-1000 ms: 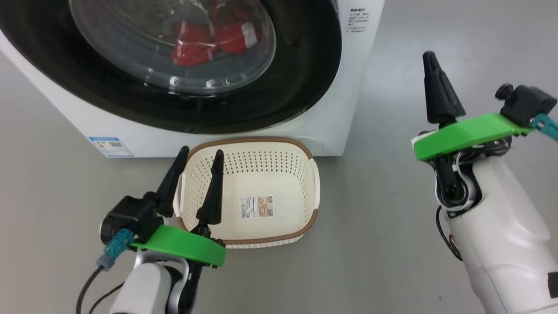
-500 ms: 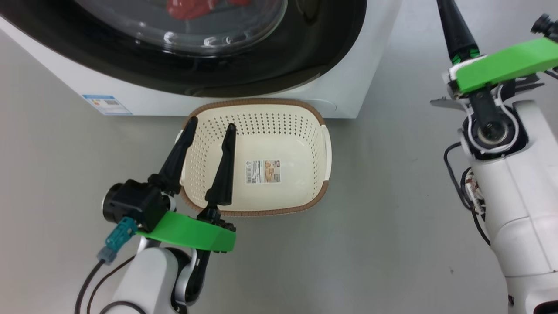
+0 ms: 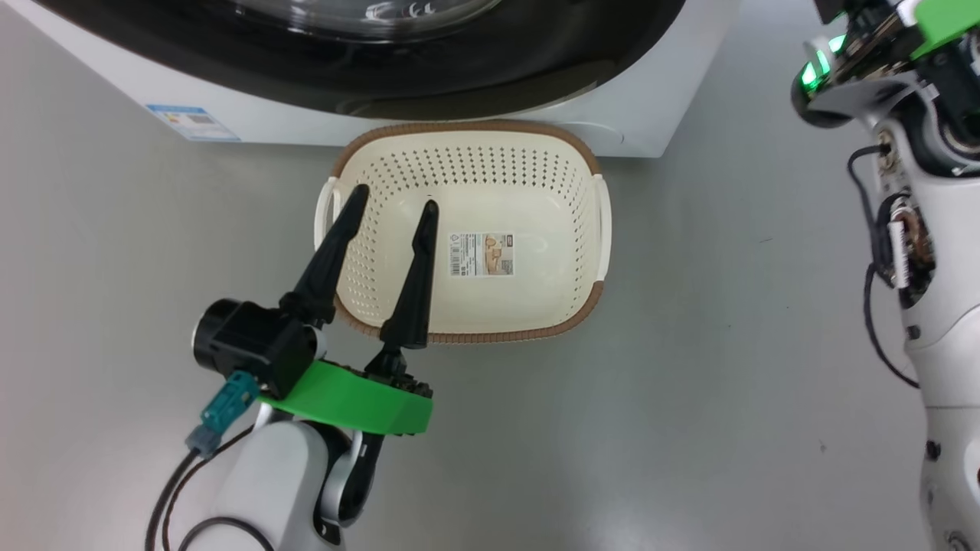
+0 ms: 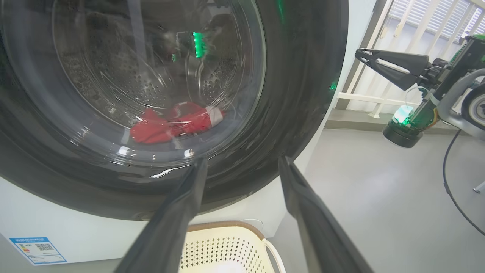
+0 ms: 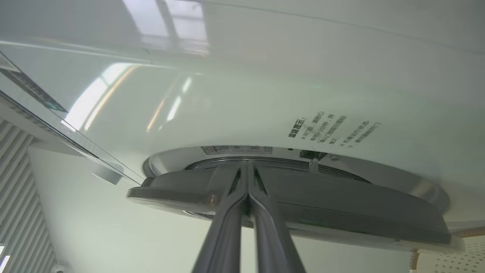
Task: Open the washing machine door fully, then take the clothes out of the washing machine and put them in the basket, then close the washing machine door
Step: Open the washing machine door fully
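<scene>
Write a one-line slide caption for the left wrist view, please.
Open left gripper before the washing machine door, red clothes behind its glass, the basket below.

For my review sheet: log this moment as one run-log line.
step: open door | washing machine door: not swung open | clothes: inside drum | basket: empty | left gripper: open, over basket | right gripper: shut, aimed at door edge

left gripper [image 3: 394, 200] lower left of head view, both fingers spread wide, pointing up frame. green wrist plate [image 3: 348, 398] under it, pale forearm [image 3: 268, 482] running off bottom edge. right gripper [image 4: 362, 56] upper right in left wrist view, fingers pressed together, tip pointing left. right arm [image 3: 938, 321] runs up right edge of head view.
</scene>
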You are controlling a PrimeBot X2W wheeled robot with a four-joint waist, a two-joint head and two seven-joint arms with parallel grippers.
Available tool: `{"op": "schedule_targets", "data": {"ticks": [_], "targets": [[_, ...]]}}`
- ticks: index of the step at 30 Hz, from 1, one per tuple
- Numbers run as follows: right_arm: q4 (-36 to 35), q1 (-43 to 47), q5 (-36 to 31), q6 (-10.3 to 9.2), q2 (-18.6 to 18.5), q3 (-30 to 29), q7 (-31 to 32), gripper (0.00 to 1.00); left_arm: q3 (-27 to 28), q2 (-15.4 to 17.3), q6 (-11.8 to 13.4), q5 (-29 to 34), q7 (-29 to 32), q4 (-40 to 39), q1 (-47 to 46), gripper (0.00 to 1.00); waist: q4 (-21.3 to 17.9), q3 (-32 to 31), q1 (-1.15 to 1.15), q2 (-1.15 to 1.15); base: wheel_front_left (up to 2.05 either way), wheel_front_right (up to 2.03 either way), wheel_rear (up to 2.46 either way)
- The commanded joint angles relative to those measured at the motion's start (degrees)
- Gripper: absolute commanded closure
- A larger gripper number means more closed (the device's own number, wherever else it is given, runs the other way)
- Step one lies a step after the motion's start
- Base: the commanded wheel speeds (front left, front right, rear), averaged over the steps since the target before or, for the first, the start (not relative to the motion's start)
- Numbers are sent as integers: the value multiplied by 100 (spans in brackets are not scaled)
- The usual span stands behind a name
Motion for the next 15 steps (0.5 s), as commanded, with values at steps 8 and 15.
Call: {"op": "schedule_targets", "data": {"ticks": [8, 15], "targets": [[189, -500, 286, 3, -70, 16, 672, 100, -26, 86, 37, 40, -24, -200, -200, 0, 210, 303, 0, -1, 0, 0, 0], [390, -781, 305, 3, -73, 64, 903, 100, -120, 74, 77, -28, -49, -142, -215, 0, 270, 448, 0, -1, 0, 0, 0]]}}
